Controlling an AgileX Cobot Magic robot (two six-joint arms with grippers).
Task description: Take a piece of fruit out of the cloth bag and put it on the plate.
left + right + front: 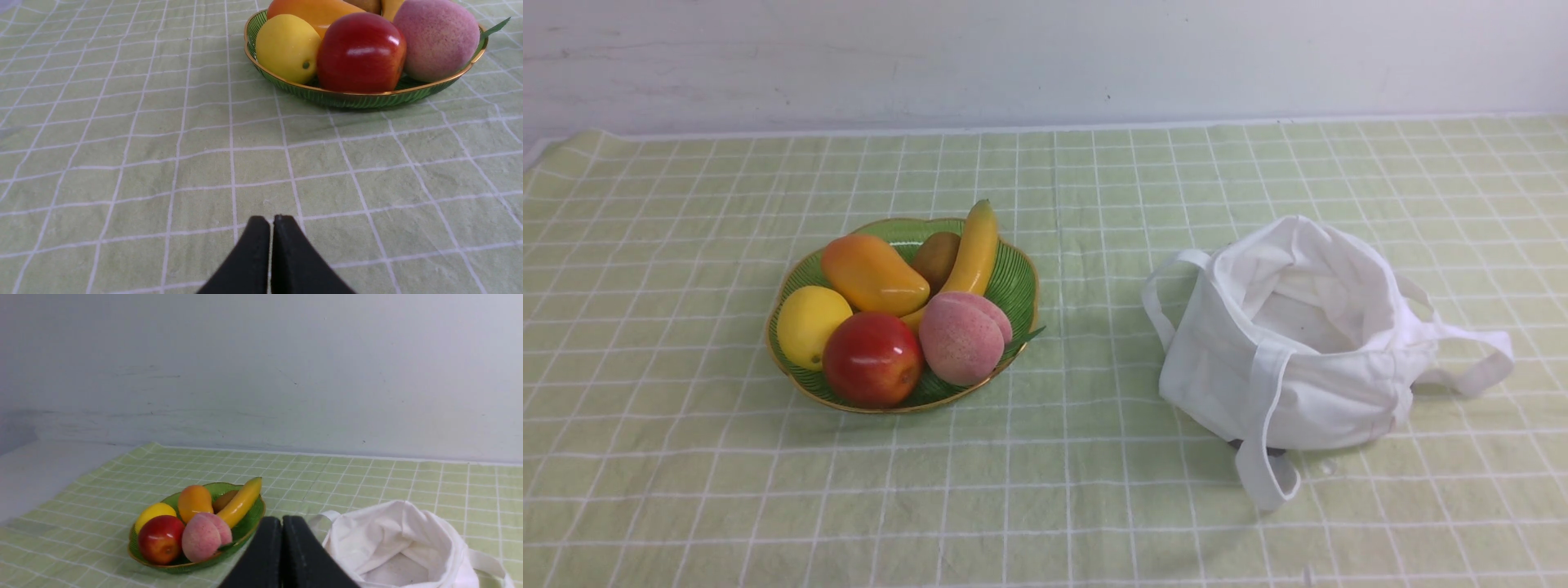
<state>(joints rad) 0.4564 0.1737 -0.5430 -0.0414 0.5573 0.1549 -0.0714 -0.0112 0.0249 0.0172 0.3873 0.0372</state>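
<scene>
Green checked tablecloth (1045,506) fills everything nearest me, and both wrist views show pinched-together jaws: left gripper (271,218) and right gripper (282,518) are each closed on nothing. A little farther out on the right sits the cloth bag (1298,384), slumped, mouth gaping, one strap trailing toward me. Well apart to its left, the plate (1017,282) carries the mango (872,273) — lying behind the lemon (810,325) and apple (872,358), beside the kiwi (935,257), banana (974,253) and peach (964,339). Beyond — a pale wall (1045,57).

No writing can be read on the cloth bag (1307,392) or plate (1014,286).
</scene>
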